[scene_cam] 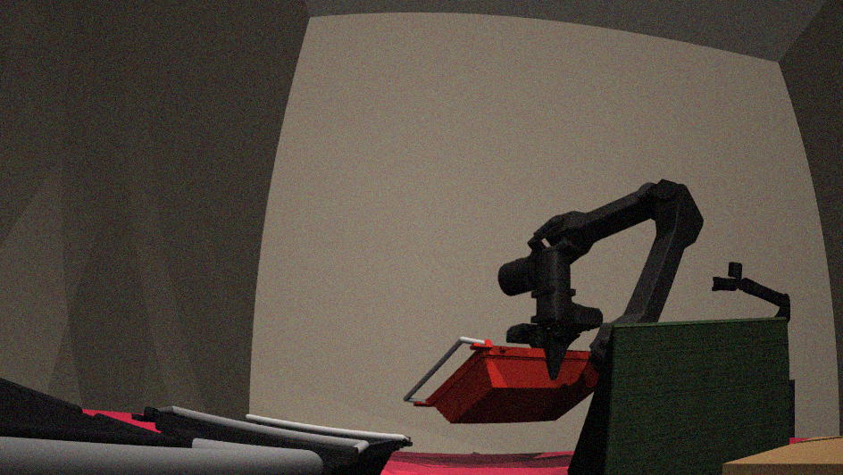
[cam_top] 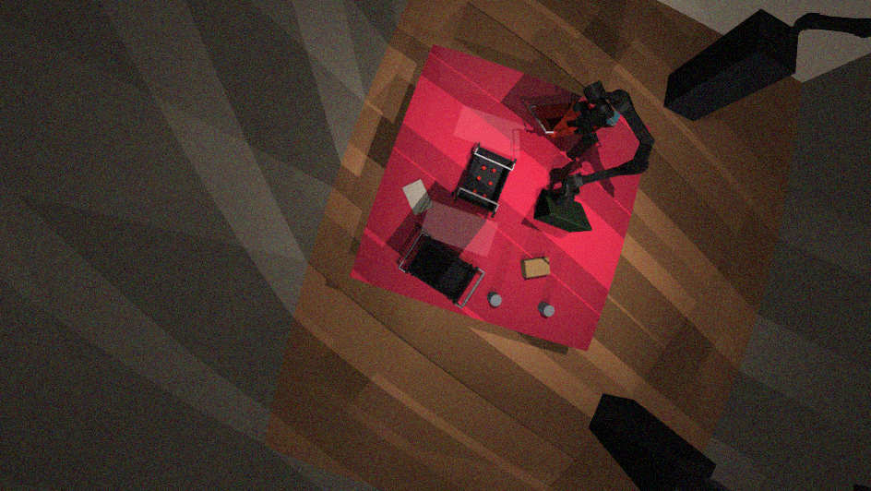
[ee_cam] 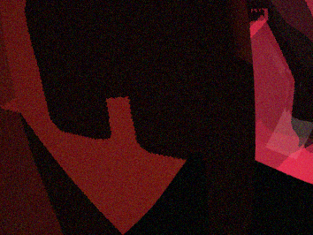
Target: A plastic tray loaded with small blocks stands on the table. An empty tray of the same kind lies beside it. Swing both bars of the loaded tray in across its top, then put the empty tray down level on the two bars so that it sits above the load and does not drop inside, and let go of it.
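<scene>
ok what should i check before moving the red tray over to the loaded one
1. Grip: gripper shut on the red tray wall. ok
2. Red tray lifted off the mat. ok
3. Red tray level: it tilts in the exterior view, its wire bar hanging down. not ok
4. Both bars of the loaded tray swung in across its top: too small in the top view. cannot tell
5. Red tray above the loaded tray: it is off to one side, near the arm. not ok
</scene>
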You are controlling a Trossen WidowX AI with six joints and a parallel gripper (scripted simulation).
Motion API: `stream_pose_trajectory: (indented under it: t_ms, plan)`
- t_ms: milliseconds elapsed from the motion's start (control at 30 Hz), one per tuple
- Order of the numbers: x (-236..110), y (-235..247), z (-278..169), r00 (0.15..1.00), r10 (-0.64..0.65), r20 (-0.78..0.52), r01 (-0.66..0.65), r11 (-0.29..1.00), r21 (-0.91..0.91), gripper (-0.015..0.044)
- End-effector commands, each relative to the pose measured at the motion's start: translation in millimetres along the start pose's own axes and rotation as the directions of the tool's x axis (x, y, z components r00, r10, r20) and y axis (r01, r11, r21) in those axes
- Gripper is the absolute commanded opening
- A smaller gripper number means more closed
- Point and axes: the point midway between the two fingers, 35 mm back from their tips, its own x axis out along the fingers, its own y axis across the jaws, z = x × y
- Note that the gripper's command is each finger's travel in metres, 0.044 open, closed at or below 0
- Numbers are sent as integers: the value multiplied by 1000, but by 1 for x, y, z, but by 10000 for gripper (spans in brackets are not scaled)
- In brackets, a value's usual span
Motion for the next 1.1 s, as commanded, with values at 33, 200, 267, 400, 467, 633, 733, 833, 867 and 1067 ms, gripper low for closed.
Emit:
stream_pose_trajectory:
  t_ms: [33,200,267,400,467,633,733,833,867,1067]
  plan:
    - [-5,3,2,1000,19,0,-19,1000,10,0]
    - [-5,3,2,1000,19,0,-19,1000,10,0]
    - [-5,3,2,1000,19,0,-19,1000,10,0]
    - [-5,3,2,1000,19,0,-19,1000,10,0]
    - [-5,3,2,1000,19,0,-19,1000,10,0]
    - [-5,3,2,1000,19,0,-19,1000,10,0]
    - [-4,5,-2,1000,13,-7,-13,1000,-1,0]
    - [-1,10,-11,1000,1,-21,-1,1000,-25,0]
    - [0,12,-15,1000,-3,-26,3,999,-34,0]
    - [5,21,-35,998,-27,-50,23,996,-84,0]
